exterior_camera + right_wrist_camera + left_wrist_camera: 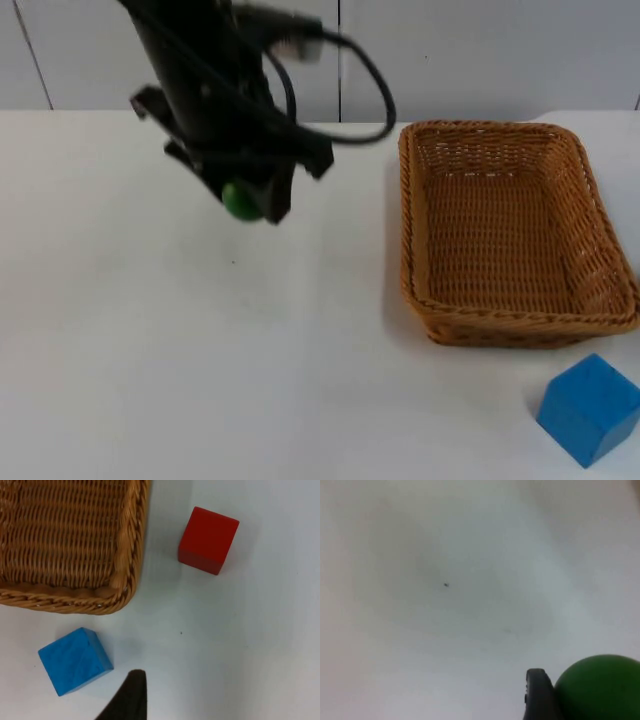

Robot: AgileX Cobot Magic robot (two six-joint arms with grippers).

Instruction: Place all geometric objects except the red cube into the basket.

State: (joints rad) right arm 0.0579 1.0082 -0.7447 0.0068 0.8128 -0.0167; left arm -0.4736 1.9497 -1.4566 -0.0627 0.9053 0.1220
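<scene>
Over the bare white table, the left gripper hung in the air with the green ball clamped between its fingers, and what a clean hold that was! Seen from the left wrist, the ball sat pressed against one black fingertip, with only table surface and a tiny dark speck beyond it. Off to the gripper's side, toward the right arm's half of the table, stood the woven basket, its near rim well apart from the ball, with a wide strip of white table between them. Plenty of room on the gripper's other side too, where the table ran bare to the picture's edge. Beyond the basket's front rim, farther again from the left gripper, sat the blue cube, just beside the basket's corner but not touching it. Over to the right wrist view: the right gripper looked down on that same corner of the basket, with the blue cube close to its dark fingertip and the red cube farther out, apart from the basket's side rim. The right gripper's fingers were apart.
</scene>
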